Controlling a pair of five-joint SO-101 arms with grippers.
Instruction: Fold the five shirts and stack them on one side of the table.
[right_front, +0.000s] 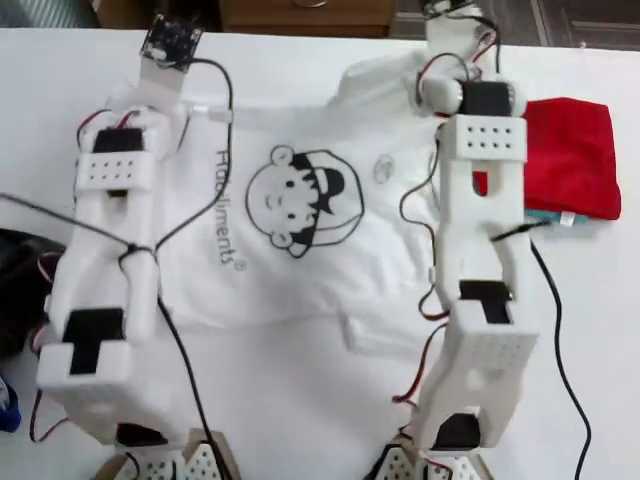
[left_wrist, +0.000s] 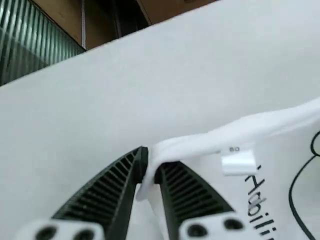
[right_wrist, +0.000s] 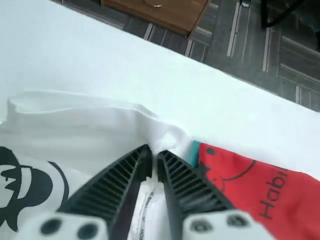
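The white shirt (right_front: 300, 270) lies spread over the tabletop (right_front: 40, 100) at frame centre, with a folded red shirt (right_front: 575, 150) at upper right. The left claw (left_wrist: 148, 165) and right claw (right_wrist: 154, 162) are each clamped on the white shirt's upper edge.

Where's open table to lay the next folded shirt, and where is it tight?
Free: the table strip between the white shirt's near hem and the arm bases, and the table patch on the near side of the red shirt. Crowded: the far edge, where the left claw and right claw each pinch the white shirt, the right one beside the red shirt.
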